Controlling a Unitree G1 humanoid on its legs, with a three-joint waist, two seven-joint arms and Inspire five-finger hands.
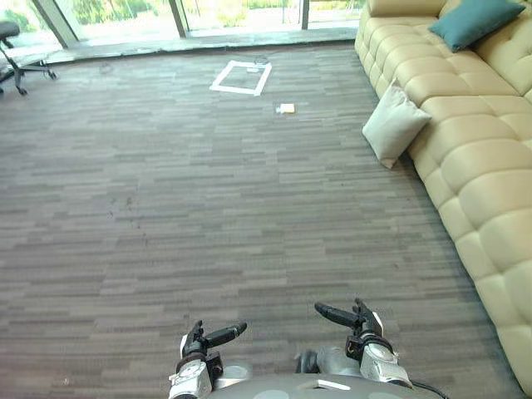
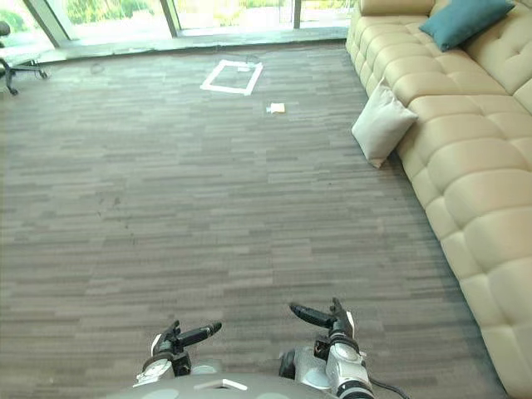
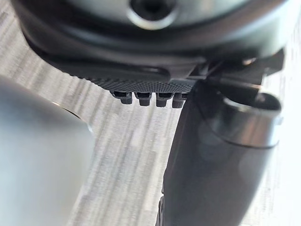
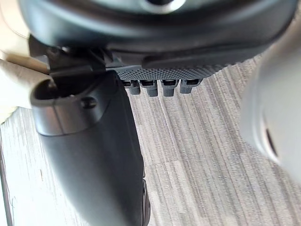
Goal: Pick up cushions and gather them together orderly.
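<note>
White cushion (image 1: 393,125) leaned against beige sofa (image 1: 486,166) at right, teal cushion (image 1: 475,21) laid on it upper right, tape rectangle (image 1: 241,77) seen top centre, left hand (image 1: 208,339) and right hand (image 1: 349,317) at bottom edge, fingers stretched out, nothing held.

Cut-off edges, hidden sides, one speck too small to name

The sofa (image 1: 474,158) runs out past the right and top edges, and the teal cushion (image 1: 474,21) on it is clipped at the top. An office chair (image 1: 10,33) is cut by the left edge. The white cushion (image 1: 393,125) leans against the sofa front, its rear face hidden. A small pale object (image 1: 287,108) on the floor (image 1: 166,208) is too small to identify. Close up, the palms of the left hand (image 3: 141,42) and right hand (image 4: 155,42) hide their fingers except the tips.
</note>
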